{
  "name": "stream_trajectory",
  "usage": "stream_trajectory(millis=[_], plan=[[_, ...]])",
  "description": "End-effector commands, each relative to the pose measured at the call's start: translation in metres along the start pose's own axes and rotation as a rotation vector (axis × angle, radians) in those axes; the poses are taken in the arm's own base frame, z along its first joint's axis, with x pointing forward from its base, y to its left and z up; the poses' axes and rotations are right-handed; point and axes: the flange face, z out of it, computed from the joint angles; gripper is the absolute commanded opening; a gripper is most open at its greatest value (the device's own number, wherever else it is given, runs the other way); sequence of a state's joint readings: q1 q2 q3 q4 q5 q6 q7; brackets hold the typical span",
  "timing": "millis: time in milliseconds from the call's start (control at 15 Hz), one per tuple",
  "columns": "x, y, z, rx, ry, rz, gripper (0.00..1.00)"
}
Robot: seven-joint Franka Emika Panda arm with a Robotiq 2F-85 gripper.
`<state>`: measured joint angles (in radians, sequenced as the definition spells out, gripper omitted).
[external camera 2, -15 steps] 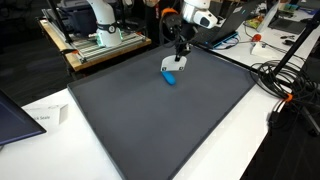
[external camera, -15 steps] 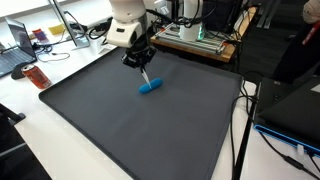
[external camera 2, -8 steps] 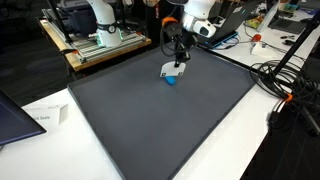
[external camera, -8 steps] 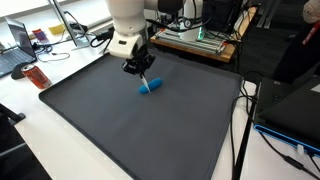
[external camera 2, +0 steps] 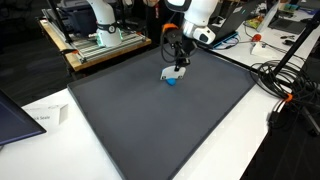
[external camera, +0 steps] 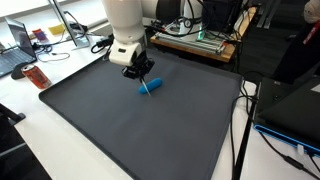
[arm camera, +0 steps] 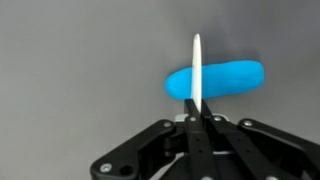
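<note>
My gripper (arm camera: 197, 112) is shut on a thin white blade near a separate oblong blue roll (arm camera: 225, 78). The blade shows edge-on in the wrist view and the blue roll lies across beneath it. In both exterior views the gripper (external camera: 140, 70) (external camera 2: 178, 62) hangs low over the far part of a dark grey mat (external camera: 130, 130) (external camera 2: 170, 130). The blue roll lies on the mat.
A wooden bench with electronics (external camera: 200, 40) stands behind the mat, and my own base on the bench (external camera 2: 100, 30) shows in an exterior view. A laptop (external camera: 15, 45) and an orange object (external camera: 35, 75) sit beside the mat. Cables (external camera 2: 285, 85) lie past one edge.
The arm has come down and the gripper sits closer to the mat. The blue roll has stayed at about the same spot.
</note>
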<state>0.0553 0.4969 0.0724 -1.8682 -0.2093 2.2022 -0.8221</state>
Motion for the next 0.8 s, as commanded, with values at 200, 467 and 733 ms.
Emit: stream_trajectory(millis=[200, 467, 733], plan=[[0.006, 0.004, 0.029, 0.029, 0.023, -0.003, 0.01], [0.010, 0.000, 0.040, 0.043, 0.030, -0.004, 0.01], [0.005, -0.002, 0.050, 0.054, 0.065, 0.019, 0.01]])
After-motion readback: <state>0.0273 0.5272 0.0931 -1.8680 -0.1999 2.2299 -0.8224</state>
